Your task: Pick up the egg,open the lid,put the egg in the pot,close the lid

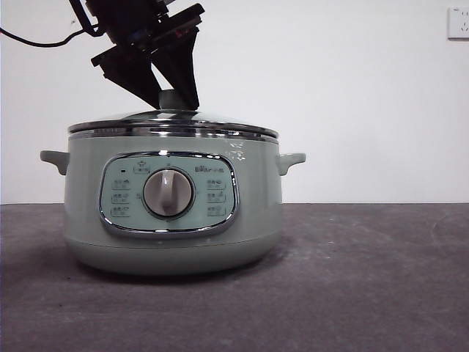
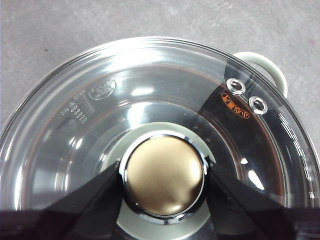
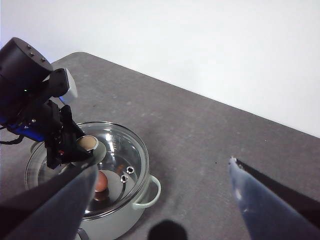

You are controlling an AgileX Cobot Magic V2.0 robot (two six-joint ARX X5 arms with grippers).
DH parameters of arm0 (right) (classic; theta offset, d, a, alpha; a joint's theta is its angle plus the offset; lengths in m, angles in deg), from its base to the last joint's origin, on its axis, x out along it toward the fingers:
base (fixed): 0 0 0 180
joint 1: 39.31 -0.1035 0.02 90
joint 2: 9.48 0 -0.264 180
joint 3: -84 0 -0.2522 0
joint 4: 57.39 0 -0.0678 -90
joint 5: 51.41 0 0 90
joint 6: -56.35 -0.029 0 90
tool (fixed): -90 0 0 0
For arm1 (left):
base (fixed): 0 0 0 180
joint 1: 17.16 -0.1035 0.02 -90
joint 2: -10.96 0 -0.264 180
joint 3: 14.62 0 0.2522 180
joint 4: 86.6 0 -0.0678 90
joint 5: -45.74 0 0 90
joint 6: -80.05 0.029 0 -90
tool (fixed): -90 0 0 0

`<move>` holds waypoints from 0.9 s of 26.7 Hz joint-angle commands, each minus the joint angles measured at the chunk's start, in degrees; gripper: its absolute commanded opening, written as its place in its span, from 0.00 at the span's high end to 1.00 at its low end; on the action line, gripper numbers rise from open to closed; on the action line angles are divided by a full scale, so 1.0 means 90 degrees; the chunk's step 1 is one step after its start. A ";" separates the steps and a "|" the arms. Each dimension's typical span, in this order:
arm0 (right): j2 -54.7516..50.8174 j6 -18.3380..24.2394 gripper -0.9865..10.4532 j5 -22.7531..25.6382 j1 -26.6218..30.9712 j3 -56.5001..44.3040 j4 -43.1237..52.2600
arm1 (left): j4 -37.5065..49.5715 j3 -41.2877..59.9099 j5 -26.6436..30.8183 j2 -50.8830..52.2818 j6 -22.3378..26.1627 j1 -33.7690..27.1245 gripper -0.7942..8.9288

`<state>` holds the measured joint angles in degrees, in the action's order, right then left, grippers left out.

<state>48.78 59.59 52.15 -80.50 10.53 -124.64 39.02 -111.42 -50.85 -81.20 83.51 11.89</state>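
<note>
Judging from the front view, the task is nearly done: the lid [image 1: 173,123] is seated flat on the pot [image 1: 173,213] at centre left of the frame, and the left gripper [image 1: 173,99] is seen coming down from the upper left, its jaws set either side of the knob [image 1: 173,100]. No egg can be seen here, since the pot's wall hides the inside.

In the left wrist view, the knob's golden cap [image 2: 164,175] is seen at lower centre, framed narrowly by the two jaws, which are touching or very nearly touching its chrome ring. Only the letting go appears to be left.

In the right wrist view, the egg [image 3: 101,181] is shown through the glass at lower left, lying inside the pot. The right gripper [image 3: 165,192] is held wide and empty, well apart from the pot.
</note>
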 commanded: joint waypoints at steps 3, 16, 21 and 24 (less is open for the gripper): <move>-0.0019 -0.0036 0.53 0.0000 -0.0002 -0.0024 0.0080 | -0.0155 -0.0051 -0.0058 -0.0036 -0.0046 0.0073 0.93; -0.0017 -0.0034 0.53 -0.0012 -0.0002 -0.0024 0.0075 | -0.0401 -0.0051 0.0066 -0.0039 -0.0051 0.0109 0.66; -0.0017 -0.0036 0.53 -0.0017 -0.0002 -0.0024 -0.0019 | -0.0272 -0.0053 0.0066 -0.0034 -0.0051 0.0107 0.40; -0.0015 -0.0039 0.53 -0.0019 -0.0002 -0.0024 -0.0228 | -0.0194 -0.0090 0.0063 -0.0010 -0.0051 0.0097 0.40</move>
<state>48.78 59.59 52.11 -80.48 10.55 -126.50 37.18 -111.86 -49.95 -81.18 83.45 12.59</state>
